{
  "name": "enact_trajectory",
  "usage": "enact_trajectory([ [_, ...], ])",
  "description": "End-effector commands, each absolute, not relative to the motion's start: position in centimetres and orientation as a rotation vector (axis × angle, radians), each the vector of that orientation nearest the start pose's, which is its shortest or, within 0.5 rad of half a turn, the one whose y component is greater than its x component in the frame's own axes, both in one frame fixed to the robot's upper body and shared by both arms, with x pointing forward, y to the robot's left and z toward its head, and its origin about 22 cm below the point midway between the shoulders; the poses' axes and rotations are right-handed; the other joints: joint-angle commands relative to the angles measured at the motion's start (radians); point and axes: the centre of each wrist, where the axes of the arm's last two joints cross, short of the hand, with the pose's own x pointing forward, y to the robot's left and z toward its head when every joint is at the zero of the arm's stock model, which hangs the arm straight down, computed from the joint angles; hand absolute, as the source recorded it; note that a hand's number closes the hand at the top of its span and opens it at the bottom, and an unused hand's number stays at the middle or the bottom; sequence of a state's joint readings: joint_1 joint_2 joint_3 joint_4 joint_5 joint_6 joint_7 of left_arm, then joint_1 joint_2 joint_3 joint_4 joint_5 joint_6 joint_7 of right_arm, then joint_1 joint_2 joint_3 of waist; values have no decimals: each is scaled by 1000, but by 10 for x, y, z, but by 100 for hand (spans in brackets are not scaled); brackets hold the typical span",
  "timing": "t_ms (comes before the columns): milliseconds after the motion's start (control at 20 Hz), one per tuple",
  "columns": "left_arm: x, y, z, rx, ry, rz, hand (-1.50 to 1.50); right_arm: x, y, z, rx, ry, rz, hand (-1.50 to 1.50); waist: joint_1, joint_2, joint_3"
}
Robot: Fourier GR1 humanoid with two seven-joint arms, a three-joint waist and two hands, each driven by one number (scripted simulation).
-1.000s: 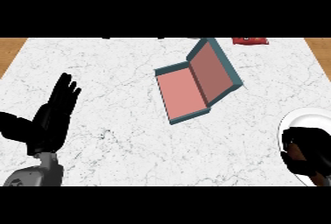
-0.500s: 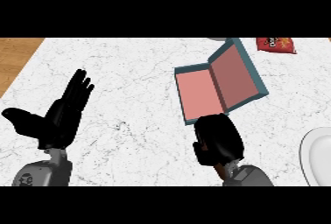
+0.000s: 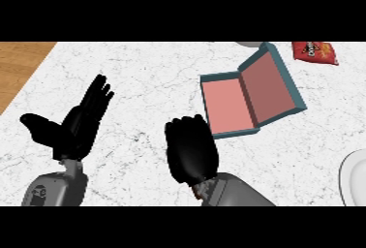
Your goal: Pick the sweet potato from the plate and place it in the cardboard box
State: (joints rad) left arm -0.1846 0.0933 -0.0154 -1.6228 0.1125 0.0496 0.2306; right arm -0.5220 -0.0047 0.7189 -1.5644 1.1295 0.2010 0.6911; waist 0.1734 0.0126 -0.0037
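Head view: the sweet potato cannot be seen; if carried, it is hidden under the right hand (image 3: 191, 151), whose fingers curl downward, so I cannot tell what they hold. The cardboard box (image 3: 250, 94) lies open just up and right of that hand, nearer it than the left hand (image 3: 77, 123), which rests open, fingers up. The plate (image 3: 355, 177) shows right of the box.
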Motion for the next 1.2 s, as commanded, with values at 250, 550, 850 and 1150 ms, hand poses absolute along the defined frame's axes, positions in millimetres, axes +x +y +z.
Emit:
enact_trajectory([
  [250,287,217,58,-59,-1545,-21,0,248,16,166,-1078,-1642,886,150,-15,-9,-2],
  [550,288,224,64,-30,-1547,4,0,267,35,203,-1203,-1604,663,150,-29,-13,-2],
  [850,287,221,59,-7,-1551,27,0,289,46,228,-1219,-1534,583,150,-71,-9,0],
  [1150,280,237,51,8,-1549,51,0,321,50,233,-1263,-1484,542,150,-91,-5,0],
])
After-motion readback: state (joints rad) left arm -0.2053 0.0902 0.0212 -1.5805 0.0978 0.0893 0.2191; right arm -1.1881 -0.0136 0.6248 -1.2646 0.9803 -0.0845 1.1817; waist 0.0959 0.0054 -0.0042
